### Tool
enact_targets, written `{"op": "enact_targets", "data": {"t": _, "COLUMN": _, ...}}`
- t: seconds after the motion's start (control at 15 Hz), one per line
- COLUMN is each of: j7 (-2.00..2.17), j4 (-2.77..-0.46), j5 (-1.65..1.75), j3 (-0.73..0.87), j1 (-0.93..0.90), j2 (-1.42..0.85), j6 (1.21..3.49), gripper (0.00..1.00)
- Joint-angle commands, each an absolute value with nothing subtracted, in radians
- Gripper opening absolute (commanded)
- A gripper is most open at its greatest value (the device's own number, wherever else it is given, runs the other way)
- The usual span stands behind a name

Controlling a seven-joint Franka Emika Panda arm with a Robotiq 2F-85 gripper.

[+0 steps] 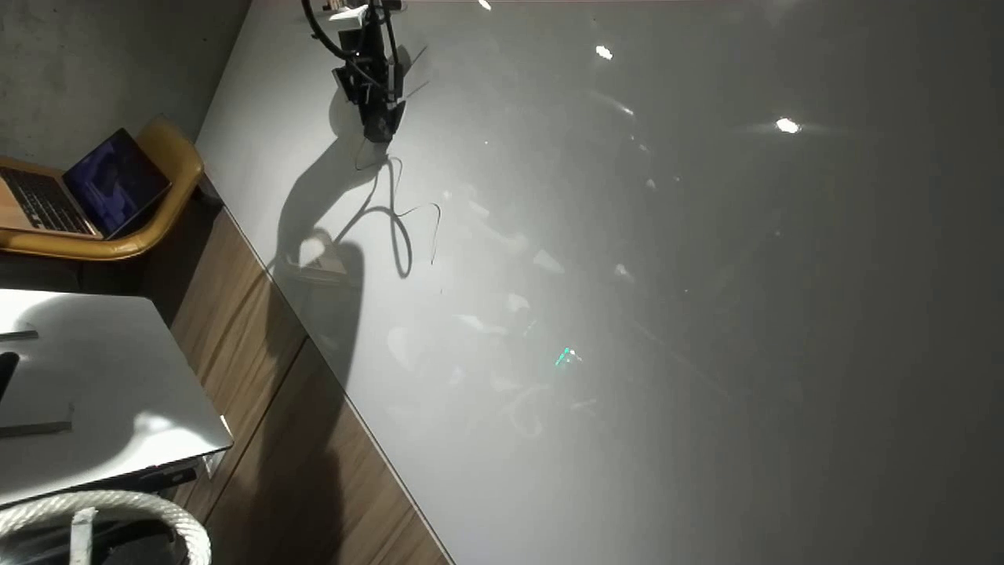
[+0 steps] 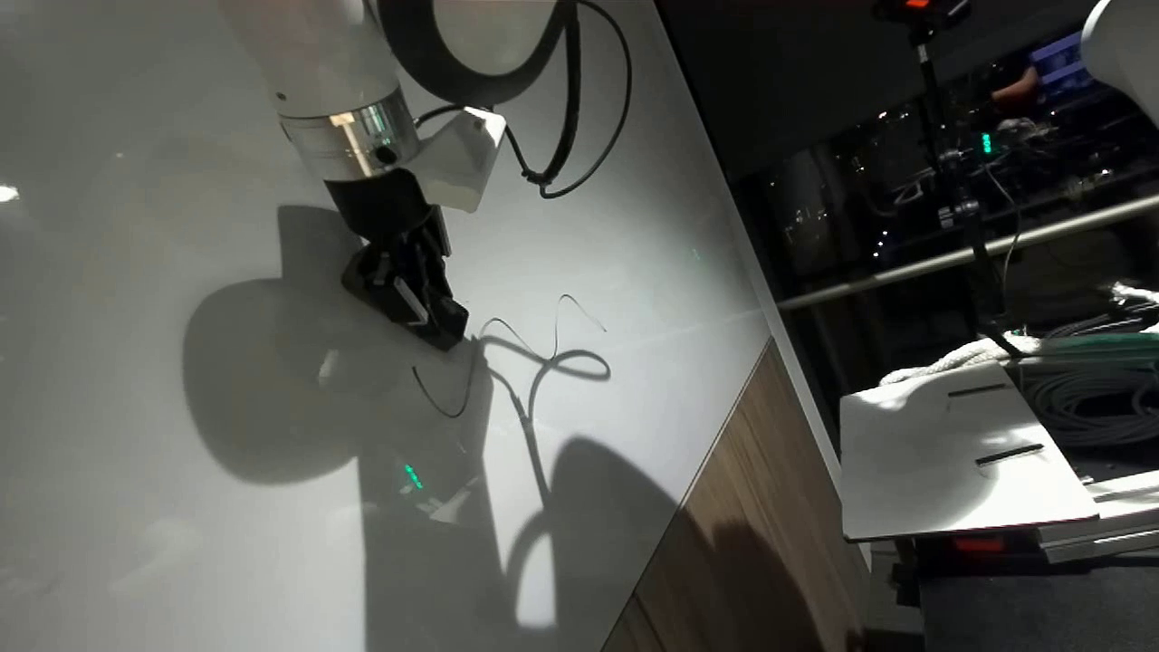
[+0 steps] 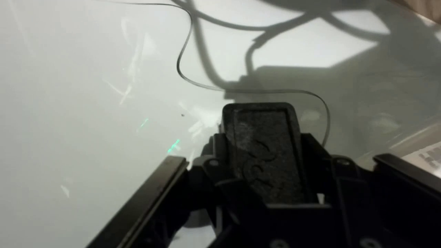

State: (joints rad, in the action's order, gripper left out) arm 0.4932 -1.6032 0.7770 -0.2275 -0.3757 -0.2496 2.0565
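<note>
**Black gripper (image 3: 264, 137) pinching a dark block (image 3: 265, 156)**

The fingers (image 3: 314, 151) stand part-way apart and, as I read it, clamp the block by its two sides; its rimmed face, marked with curves, shows to the wrist view, and its far end pokes out past the tips. The step in hand, to my eye, is holding: the block is gripped, not set down. In both exterior views the gripper points down, over the pale tabletop (image 1: 667, 259); whether the block touches that surface, I can't tell.

Just beyond the tips a thin dark wire (image 3: 179, 65) curls over the tabletop and slips out of sight behind the gripper. I can't tell whether it joins the block. Any move from here would, I judge, call for a steady squeeze and care not to snag that wire.

Farther out, the white arm (image 2: 308, 63) and its black cable (image 2: 572, 100) throw shadows (image 2: 272, 389) across the tabletop. Past its edge, well apart from all this, a laptop (image 1: 114, 188) rests on a mustard chair (image 1: 118, 249).
</note>
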Motion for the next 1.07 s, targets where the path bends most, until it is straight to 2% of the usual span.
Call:
{"op": "enact_targets", "data": {"t": 0.0, "j7": 0.382, "j4": -1.377, "j5": 0.835, "j3": -0.206, "j1": -0.392, "j2": -0.35, "j6": 2.04, "gripper": 0.29}}
{"op": "enact_targets", "data": {"t": 0.47, "j7": 0.318, "j4": -1.429, "j5": 0.846, "j3": -0.179, "j1": -0.347, "j2": -0.191, "j6": 1.978, "gripper": 0.29}}
{"op": "enact_targets", "data": {"t": 1.0, "j7": 0.27, "j4": -1.47, "j5": 0.763, "j3": -0.149, "j1": -0.235, "j2": -0.045, "j6": 2.062, "gripper": 0.29}}
